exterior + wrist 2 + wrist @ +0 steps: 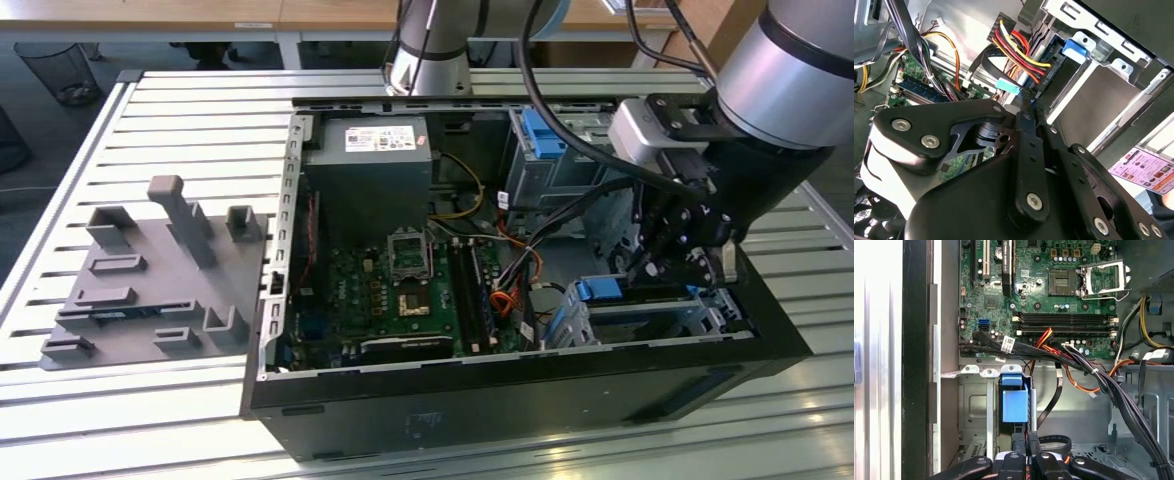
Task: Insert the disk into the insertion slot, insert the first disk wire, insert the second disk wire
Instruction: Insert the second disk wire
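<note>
Gripper [685, 262] at the slot [654, 318] — cables [1074, 360] crowd alongside.

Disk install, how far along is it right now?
Done, apparently: the disk, in its blue carrier, sits in the insertion slot. In hand: the claw, shut, tips at the teal wire plug beside the red-yellow-black wire bundle. Left: I can't tell whether either wire is seated.

An open black computer case [400, 420] lies on a slatted metal table [200, 110]. Inside it, the green motherboard [400, 290] sits below the grey power supply [367, 165]. A grey fixture block [147, 290] stands beside the case, at the exterior view's left.
</note>
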`<state>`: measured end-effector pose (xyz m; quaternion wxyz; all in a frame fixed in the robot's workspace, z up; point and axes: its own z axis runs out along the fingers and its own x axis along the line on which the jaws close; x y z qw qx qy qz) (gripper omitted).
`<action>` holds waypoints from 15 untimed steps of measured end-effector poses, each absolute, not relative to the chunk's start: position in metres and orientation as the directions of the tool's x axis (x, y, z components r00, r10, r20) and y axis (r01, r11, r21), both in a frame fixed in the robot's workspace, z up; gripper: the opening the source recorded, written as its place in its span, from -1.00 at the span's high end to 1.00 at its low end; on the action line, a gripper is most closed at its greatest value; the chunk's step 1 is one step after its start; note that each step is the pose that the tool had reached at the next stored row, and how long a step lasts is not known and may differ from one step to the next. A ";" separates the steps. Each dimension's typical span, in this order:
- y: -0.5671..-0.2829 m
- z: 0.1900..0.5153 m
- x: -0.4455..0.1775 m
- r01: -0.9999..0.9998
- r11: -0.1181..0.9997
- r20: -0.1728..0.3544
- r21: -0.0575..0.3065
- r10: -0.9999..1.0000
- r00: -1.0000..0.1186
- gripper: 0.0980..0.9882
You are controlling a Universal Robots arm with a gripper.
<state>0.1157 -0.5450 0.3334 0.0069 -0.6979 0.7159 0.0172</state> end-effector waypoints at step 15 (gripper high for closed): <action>-0.545 0.329 0.116 -1.000 0.025 -0.034 0.015 -0.999 -0.026 0.89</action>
